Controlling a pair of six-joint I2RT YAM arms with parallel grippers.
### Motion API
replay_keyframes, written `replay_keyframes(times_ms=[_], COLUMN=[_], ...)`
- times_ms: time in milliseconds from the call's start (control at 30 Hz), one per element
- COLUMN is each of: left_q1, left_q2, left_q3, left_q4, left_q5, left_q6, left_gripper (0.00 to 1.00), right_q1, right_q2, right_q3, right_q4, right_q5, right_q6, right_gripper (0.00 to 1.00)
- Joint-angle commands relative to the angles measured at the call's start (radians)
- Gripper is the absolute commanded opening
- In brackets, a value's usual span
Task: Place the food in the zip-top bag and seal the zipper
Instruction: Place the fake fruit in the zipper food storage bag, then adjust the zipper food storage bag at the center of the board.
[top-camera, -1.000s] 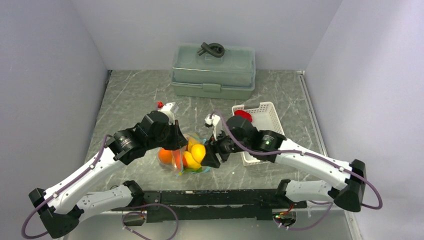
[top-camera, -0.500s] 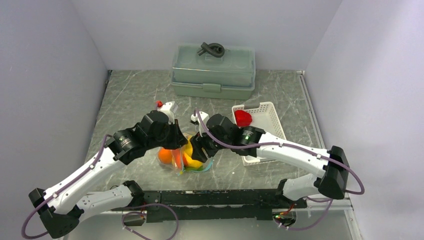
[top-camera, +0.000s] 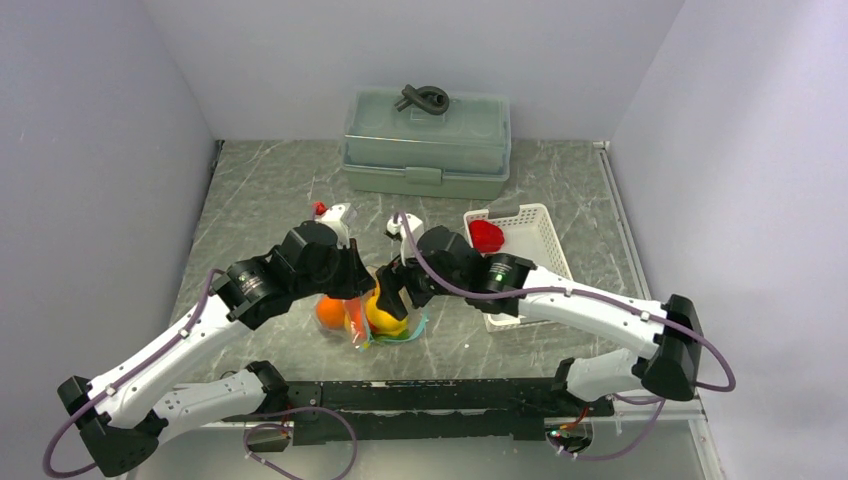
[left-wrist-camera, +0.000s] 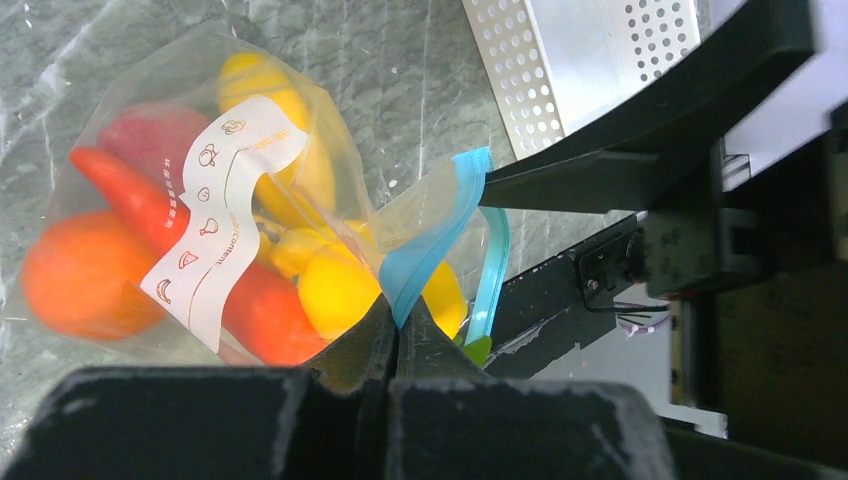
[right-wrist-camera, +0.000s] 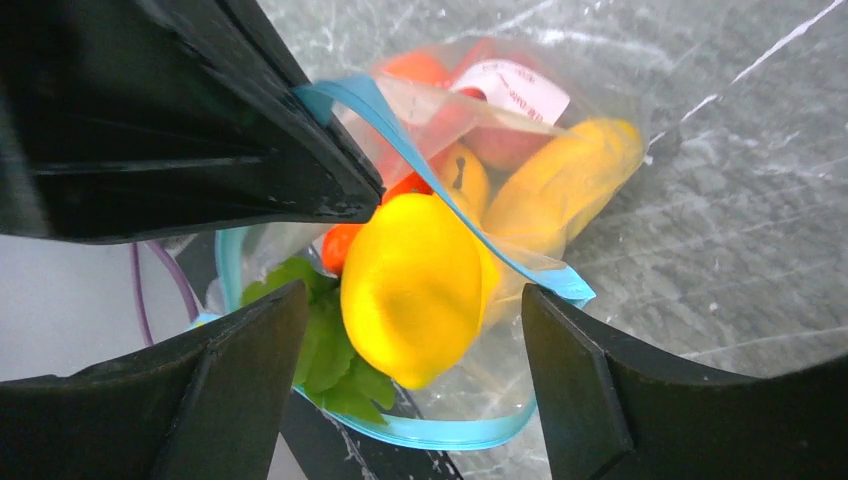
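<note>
Presently, the zip-top bag lies on the marbled table between the two arm heads, near the front edge, its mouth turned towards the right arm.

Left gripper: closed, pinching the teal zipper and the mouth edge with it. That side of the mouth is lifted; the other strip sags in a loop below.

Right gripper: jaws wide apart, standing either side of a yellow fruit at the bag's mouth, with a gap visible on both sides. It grips nothing.

Contents seen through the plastic: an orange fruit, a long red piece, a curved yellow piece and a green leafy piece at the mouth.

Obstructions: in the right wrist view the left gripper's dark finger crosses the upper left and covers part of the mouth. From above, both wrists overhang the bag and hide its opening.

Surroundings: a white lattice basket just right of the right wrist, holding one red item; a grey-green lidded box at the back wall, a dark knotted object on its lid.
</note>
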Motion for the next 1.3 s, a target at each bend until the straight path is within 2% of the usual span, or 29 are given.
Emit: replay_keyframes(times_ms=[0, 400, 567, 967, 1100, 1267], left_q1=[-0.003, -0.003, -0.003, -0.003, -0.002, -0.003], left_q2=[-0.006, -0.019, -0.034, -0.041, -0.040, -0.048], left_q3=[0.035, 0.052, 0.067, 0.092, 0.098, 0.107], left_q4=[0.056, 0.039, 0.021, 0.000, -0.002, -0.009], left_q5=[0.020, 0.016, -0.028, -0.055, -0.054, -0.062], left_q6=[0.006, 0.007, 0.008, 0.011, 0.011, 0.010], left_gripper=[0.00, 0.00, 0.00, 0.00, 0.00, 0.00], right_q1=[0.005, 0.005, 0.005, 0.005, 0.005, 0.005], right_q2=[-0.089, -0.245, -0.283, -0.331, -0.318, -0.296], right_q3=[-0.004, -0.059, -0.104, -0.308, -0.339, -0.355], right_q4=[0.094, 0.015, -0.034, 0.068, 0.097, 0.135], right_q5=[0.049, 0.202, 0.216, 0.122, 0.123, 0.111], right_q6=[0.019, 0.078, 0.175, 0.407, 0.452, 0.486], right_gripper=[0.82, 0.80, 0.73, 0.57, 0.45, 0.36])
